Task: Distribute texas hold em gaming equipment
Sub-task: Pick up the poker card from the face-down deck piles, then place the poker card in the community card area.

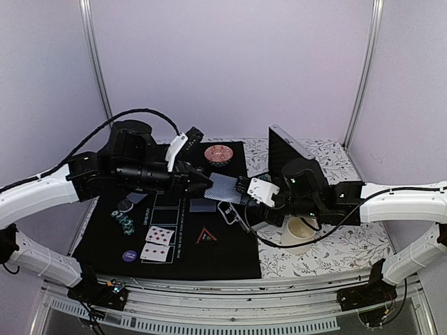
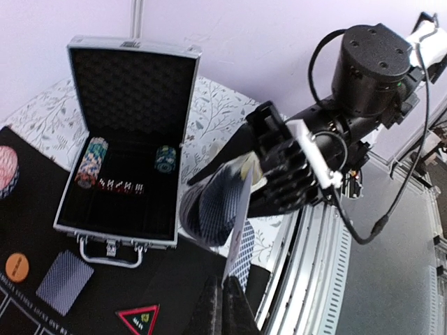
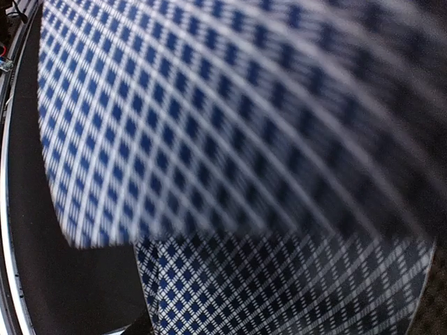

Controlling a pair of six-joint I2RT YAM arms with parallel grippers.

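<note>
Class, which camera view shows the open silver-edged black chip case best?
The left wrist view: the open silver-edged black chip case faces the camera, lid, striped chip stacks and handle all visible. The top external view shows only its raised lid. The right wrist view is filled by blue-patterned cards.

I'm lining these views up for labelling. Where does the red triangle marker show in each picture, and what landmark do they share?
Top external: the red triangle marker lies on the black mat, low and centre.
Left wrist: the marker is at the bottom edge, left of centre, below the open case.
Right wrist: not in it; the raised blue-backed cards fill the frame.
Shared landmark: those raised cards, seen in all three.
</note>
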